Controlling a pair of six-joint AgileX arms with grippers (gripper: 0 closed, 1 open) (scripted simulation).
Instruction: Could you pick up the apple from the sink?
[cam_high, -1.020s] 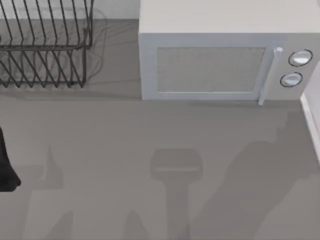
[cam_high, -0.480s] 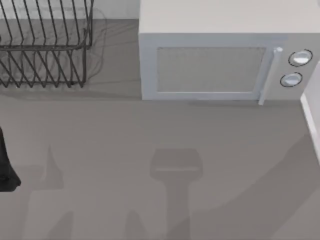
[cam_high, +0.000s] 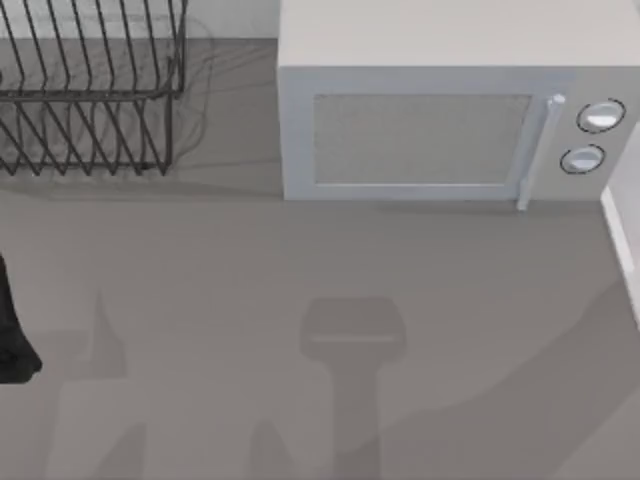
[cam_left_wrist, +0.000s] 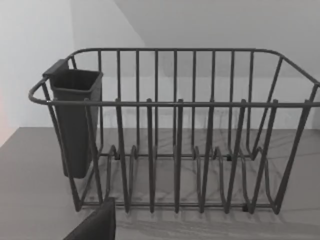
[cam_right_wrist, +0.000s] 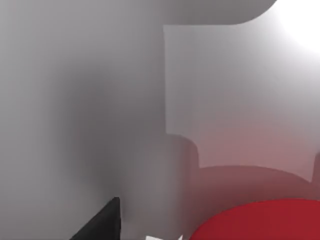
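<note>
Here, the matte red rounded apple (cam_right_wrist: 260, 220) sits close beside the right gripper's black finger (cam_right_wrist: 102, 222); its spread can't be told.

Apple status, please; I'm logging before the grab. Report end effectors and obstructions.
Right end effector hangs close above the apple. Left arm parked at the table's left edge, facing the dish rack. No obstruction seen.

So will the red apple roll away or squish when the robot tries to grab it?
Probably no squishing: the apple looks solid and plain. Its visible edge is rounded, so a nudge might make it roll. Its matte skin hints it won't be very slippery. It sits close below the right wrist camera, against a pale grey surface.
</note>
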